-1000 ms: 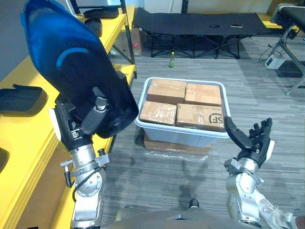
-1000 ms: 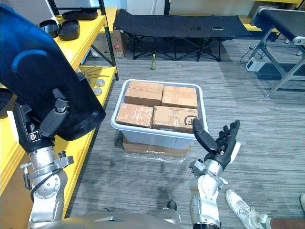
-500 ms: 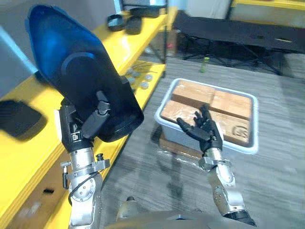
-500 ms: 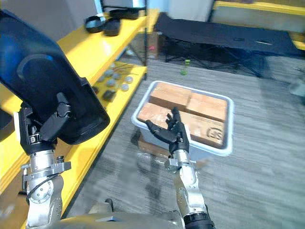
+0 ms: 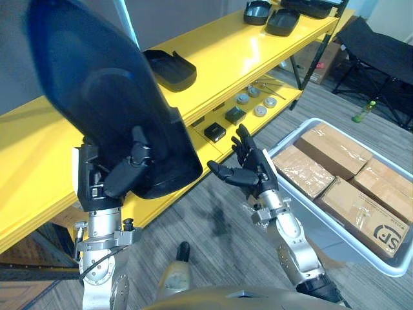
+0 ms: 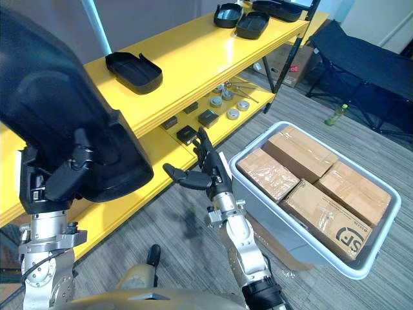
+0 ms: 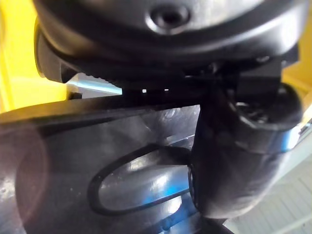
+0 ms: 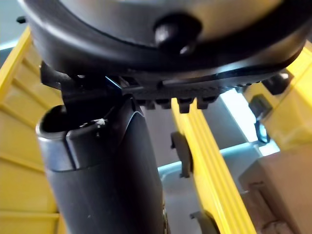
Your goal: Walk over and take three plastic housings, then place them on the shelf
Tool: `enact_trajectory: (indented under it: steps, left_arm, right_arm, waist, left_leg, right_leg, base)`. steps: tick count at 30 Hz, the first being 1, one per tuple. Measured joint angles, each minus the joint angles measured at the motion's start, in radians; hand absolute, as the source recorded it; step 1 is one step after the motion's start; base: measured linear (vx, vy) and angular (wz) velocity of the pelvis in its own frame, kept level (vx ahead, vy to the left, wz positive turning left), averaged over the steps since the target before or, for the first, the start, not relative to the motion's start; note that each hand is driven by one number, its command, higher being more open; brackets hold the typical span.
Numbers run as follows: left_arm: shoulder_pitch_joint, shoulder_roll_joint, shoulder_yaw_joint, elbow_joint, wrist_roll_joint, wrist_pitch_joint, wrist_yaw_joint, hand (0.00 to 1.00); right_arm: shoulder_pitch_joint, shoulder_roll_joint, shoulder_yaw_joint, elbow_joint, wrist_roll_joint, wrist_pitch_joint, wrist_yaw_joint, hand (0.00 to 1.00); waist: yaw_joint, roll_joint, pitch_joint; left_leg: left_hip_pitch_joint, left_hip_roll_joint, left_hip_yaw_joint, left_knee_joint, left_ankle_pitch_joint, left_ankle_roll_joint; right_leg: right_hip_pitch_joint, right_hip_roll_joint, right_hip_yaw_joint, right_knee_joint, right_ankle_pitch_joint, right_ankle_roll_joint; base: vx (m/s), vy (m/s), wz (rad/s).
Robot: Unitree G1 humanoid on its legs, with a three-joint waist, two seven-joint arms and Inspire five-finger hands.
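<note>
A grey bin point(image 6: 281, 225) holds cardboard boxes point(image 6: 322, 218); a green bottle point(image 6: 336, 115) stands beyond.

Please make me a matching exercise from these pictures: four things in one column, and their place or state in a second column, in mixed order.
Things:
1. large dark housing
2. right hand
3. cardboard boxes
4. small black housing

Place or state:
A. inside the grey tub
B. lying on the top board of the yellow shelf
C. gripped by the left hand
D. open, holding nothing

Pairs: 1-C, 2-D, 3-A, 4-B
</note>
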Motion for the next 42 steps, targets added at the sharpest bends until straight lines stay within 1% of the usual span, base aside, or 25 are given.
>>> enact_trajectory:
  steps: [4, 7, 12, 13, 14, 15, 16, 17, 18, 19, 20, 21, 22, 24, 25, 26, 28, 30, 33, 34, 35, 36, 37, 40, 42]
  left_arm:
    - [0.002, -0.036, 0.011, -0.001, -0.02, -0.035, 0.047, 0.0]
    - [0.009, -0.057, 0.024, -0.001, -0.031, -0.035, 0.038, 0.0]
    - [0.008, -0.074, 0.102, -0.028, -0.028, -0.05, 0.033, 0.0]
    - [0.006, -0.07, 0.142, -0.06, -0.028, -0.051, 0.025, 0.0]
    - [0.005, -0.067, 0.149, -0.065, -0.027, -0.051, 0.022, 0.0]
    - [0.002, -0.049, 0.174, -0.086, -0.011, -0.054, 0.016, 0.0]
    - [-0.016, -0.042, 0.196, -0.087, 0.003, -0.066, 0.01, 0.0]
    - [-0.026, -0.039, 0.202, -0.087, 0.008, -0.064, 0.011, 0.0]
    - [-0.043, -0.009, 0.21, -0.088, 0.011, -0.065, 0.02, 0.0]
    - [-0.054, 0.006, 0.214, -0.087, 0.013, -0.064, 0.026, 0.0]
    - [-0.082, 0.023, 0.219, -0.081, 0.019, -0.062, 0.055, 0.0]
    - [-0.095, 0.023, 0.222, -0.076, 0.022, -0.061, 0.064, 0.0]
    - [-0.122, 0.022, 0.221, -0.061, 0.021, -0.061, 0.065, 0.0]
    - [-0.175, 0.027, 0.204, -0.017, 0.021, -0.062, 0.063, 0.0]
    - [-0.202, 0.034, 0.18, 0.017, 0.021, -0.062, 0.061, 0.0]
    - [-0.208, 0.038, 0.173, 0.029, 0.021, -0.062, 0.06, 0.0]
    - [-0.203, 0.034, 0.148, 0.066, 0.012, -0.06, 0.056, 0.0]
    - [-0.187, 0.006, 0.135, 0.068, 0.011, -0.054, 0.052, 0.0]
    - [-0.19, 0.002, 0.134, 0.067, 0.002, -0.052, 0.018, 0.0]
    - [-0.188, 0.003, 0.134, 0.067, 0.003, -0.052, 0.001, 0.0]
    - [-0.188, 0.003, 0.133, 0.066, 0.005, -0.052, -0.005, 0.0]
    - [-0.188, 0.001, 0.131, 0.065, 0.013, -0.052, -0.01, 0.0]
    - [-0.182, 0.001, 0.131, 0.064, 0.011, -0.052, -0.009, 0.0]
    - [-0.169, -0.01, 0.131, 0.064, 0.01, -0.031, 0.002, 0.0]
    - [-0.146, -0.024, 0.126, 0.064, 0.014, -0.01, 0.003, 0.0]
  right_arm:
    - [0.003, -0.001, -0.001, 0.0, 0.0, -0.004, 0.025, 1.0]
    - [0.009, 0.0, 0.004, -0.001, 0.0, -0.015, 0.029, 1.0]
    - [-0.026, 0.014, 0.037, -0.05, 0.047, -0.084, 0.047, 1.0]
    - [-0.05, 0.036, 0.038, -0.053, 0.046, -0.117, 0.056, 1.0]
    - [-0.05, 0.042, 0.036, -0.053, 0.046, -0.122, 0.058, 1.0]
    - [-0.042, 0.058, 0.034, -0.054, 0.046, -0.143, 0.06, 1.0]
    - [-0.044, 0.055, 0.028, -0.057, 0.047, -0.157, 0.068, 1.0]
    - [-0.044, 0.055, 0.027, -0.057, 0.047, -0.161, 0.071, 1.0]
    - [-0.052, 0.057, 0.027, -0.053, 0.047, -0.168, 0.073, 1.0]
    - [-0.062, 0.063, 0.027, -0.05, 0.047, -0.171, 0.074, 1.0]
    - [-0.095, 0.067, 0.024, -0.049, 0.047, -0.171, 0.071, 1.0]
    - [-0.11, 0.067, 0.019, -0.049, 0.047, -0.172, 0.071, 1.0]
    - [-0.141, 0.064, 0.005, -0.051, 0.047, -0.178, 0.07, 1.0]
    - [-0.18, 0.043, -0.021, -0.066, 0.039, -0.204, 0.05, 1.0]
    - [-0.191, 0.02, -0.042, -0.095, 0.003, -0.224, 0.012, 1.0]
    - [-0.194, 0.013, -0.052, -0.105, -0.005, -0.231, 0.0, 1.0]
    - [-0.21, -0.021, -0.102, -0.162, 0.009, -0.247, 0.009, 1.0]
    - [-0.219, -0.056, -0.113, -0.17, 0.04, -0.266, 0.015, 1.0]
    - [-0.249, -0.081, -0.138, -0.17, 0.048, -0.261, 0.032, 1.0]
    - [-0.248, -0.072, -0.143, -0.171, 0.05, -0.26, 0.035, 1.0]
    - [-0.248, -0.069, -0.156, -0.171, 0.055, -0.26, 0.038, 1.0]
    - [-0.243, -0.068, -0.167, -0.171, 0.07, -0.255, 0.047, 1.0]
    - [-0.235, -0.056, -0.172, -0.17, 0.089, -0.238, 0.051, 1.0]
    - [-0.231, -0.011, -0.178, -0.17, 0.087, -0.213, 0.065, 1.0]
    - [-0.209, -0.006, -0.181, -0.171, 0.086, -0.209, 0.075, 1.0]
  waist:
    - [-0.001, 0.005, 0.016]
    - [0.008, 0.002, 0.026]
    - [0.052, 0.011, 0.053]
    - [0.067, -0.006, 0.054]
    - [0.071, -0.01, 0.05]
    - [0.078, -0.022, 0.034]
    - [0.084, -0.033, 0.022]
    - [0.08, -0.036, 0.013]
    - [0.068, -0.036, 0.008]
    - [0.061, -0.038, 0.008]
    - [0.05, -0.032, 0.011]
    - [0.05, -0.029, 0.013]
    - [0.042, -0.023, 0.014]
    - [0.01, -0.008, 0.012]
    - [-0.009, -0.005, 0.011]
    - [-0.014, -0.011, 0.007]
    - [-0.025, -0.02, -0.005]
    - [-0.015, 0.025, -0.022]
    - [-0.004, 0.025, -0.022]
    - [0.0, 0.019, -0.021]
    - [-0.001, 0.021, -0.022]
    - [-0.003, 0.036, -0.029]
    - [0.006, 0.031, -0.032]
    - [0.0, 0.012, -0.033]
    - [-0.01, -0.001, -0.034]
  left_leg:
    - [-0.007, 0.021, -0.001, 0.016, 0.0, -0.005]
    - [-0.051, 0.022, -0.009, 0.111, -0.054, 0.002]
    - [-0.173, 0.009, -0.018, 0.477, -0.271, 0.026]
    - [-0.184, -0.016, 0.0, 0.586, -0.345, 0.06]
    - [-0.185, -0.021, 0.009, 0.602, -0.358, 0.074]
    - [-0.177, -0.043, 0.039, 0.635, -0.419, 0.113]
    - [-0.169, -0.074, 0.037, 0.654, -0.452, 0.098]
    - [-0.165, -0.089, 0.027, 0.651, -0.462, 0.104]
    - [-0.145, -0.109, 0.001, 0.609, -0.458, 0.118]
    - [-0.131, -0.113, -0.018, 0.588, -0.448, 0.135]
    - [-0.079, -0.121, -0.055, 0.532, -0.438, 0.148]
    - [-0.05, -0.122, -0.067, 0.502, -0.423, 0.142]
    - [0.0, -0.127, -0.097, 0.442, -0.411, 0.14]
    - [0.043, -0.137, -0.172, 0.388, -0.398, 0.131]
    - [0.051, -0.155, -0.229, 0.382, -0.395, 0.126]
    - [0.057, -0.164, -0.246, 0.38, -0.398, 0.121]
    - [0.075, -0.208, -0.292, 0.424, -0.442, 0.057]
    - [0.078, -0.157, -0.257, 0.44, -0.445, 0.046]
    - [0.03, -0.121, -0.126, 0.538, -0.414, 0.015]
    - [0.008, -0.109, -0.063, 0.515, -0.445, 0.047]
    - [0.0, -0.097, -0.042, 0.462, -0.438, 0.055]
    - [-0.001, -0.074, -0.022, 0.335, -0.336, 0.063]
    - [0.012, -0.071, -0.006, 0.305, -0.312, 0.075]
    - [0.019, -0.094, 0.004, 0.274, -0.29, 0.083]
    - [0.006, -0.13, 0.03, 0.271, -0.253, 0.059]
  right_leg:
    - [-0.015, 0.012, 0.013, 0.028, -0.028, 0.003]
    - [-0.014, 0.007, 0.015, 0.05, -0.042, 0.011]
    - [-0.006, -0.048, 0.038, 0.17, -0.112, 0.056]
    - [0.021, -0.08, 0.037, 0.173, -0.128, 0.083]
    - [0.029, -0.085, 0.037, 0.168, -0.128, 0.084]
    - [0.081, -0.092, 0.033, 0.156, -0.116, 0.077]
    - [0.028, -0.149, 0.083, 0.311, -0.089, -0.03]
    - [-0.027, -0.169, 0.134, 0.402, -0.039, -0.097]
    - [-0.118, -0.176, 0.256, 0.54, 0.061, -0.126]
    - [-0.152, -0.161, 0.295, 0.593, 0.035, -0.11]
    - [-0.205, -0.09, 0.334, 0.634, -0.06, -0.091]
    - [-0.217, -0.056, 0.34, 0.607, -0.09, -0.094]
    - [-0.235, 0.019, 0.355, 0.514, -0.122, -0.104]
    - [-0.283, 0.153, 0.465, 0.367, -0.13, -0.111]
    - [-0.318, 0.204, 0.551, 0.312, -0.122, -0.097]
    - [-0.331, 0.209, 0.572, 0.295, -0.116, -0.091]
    - [-0.321, 0.187, 0.569, 0.133, 0.046, -0.087]
    - [-0.261, 0.213, 0.502, 0.091, 0.047, -0.1]
    - [-0.164, 0.22, 0.448, 0.012, 0.033, -0.123]
    - [-0.136, 0.212, 0.435, -0.008, 0.031, -0.127]
    - [-0.131, 0.211, 0.421, -0.008, 0.03, -0.127]
    - [-0.118, 0.22, 0.396, -0.008, 0.025, -0.131]
    - [-0.11, 0.218, 0.397, -0.004, 0.016, -0.126]
    - [-0.102, 0.191, 0.373, -0.01, 0.014, -0.125]
    - [-0.09, 0.146, 0.335, -0.021, 0.015, -0.125]
  base:
    - [-0.1, -0.039, -0.07]
    - [-0.08, 0.017, 0.02]
    - [0.0, 0.157, -0.04]
    - [0.07, 0.213, 0.04]
    - [0.17, 0.271, 0.21]
    - [0.26, 0.165, 0.34]
    - [0.31, 0.243, 0.51]
    - [0.36, 0.333, 0.69]
    - [0.21, 0.265, 0.68]
    - [0.38, 0.225, 0.85]
    - [0.31, 0.055, 0.6]
    - [0.47, 0.085, 0.72]
    - [0.39, 0.051, 0.71]
    - [0.38, -0.005, 1.31]
    - [0.38, -0.085, 1.46]
    - [0.47, -0.145, 1.62]
    - [0.44, -0.217, 1.39]
    - [0.37, -0.192, 0.83]
    - [0.26, -0.141, 0.61]
    - [0.2, -0.081, 0.55]
    - [0.16, -0.052, 0.53]
    - [0.19, -0.001, 0.33]
    - [0.15, 0.016, 0.26]
    - [0.11, 0.054, 0.26]
    - [0.05, 0.095, 0.53]
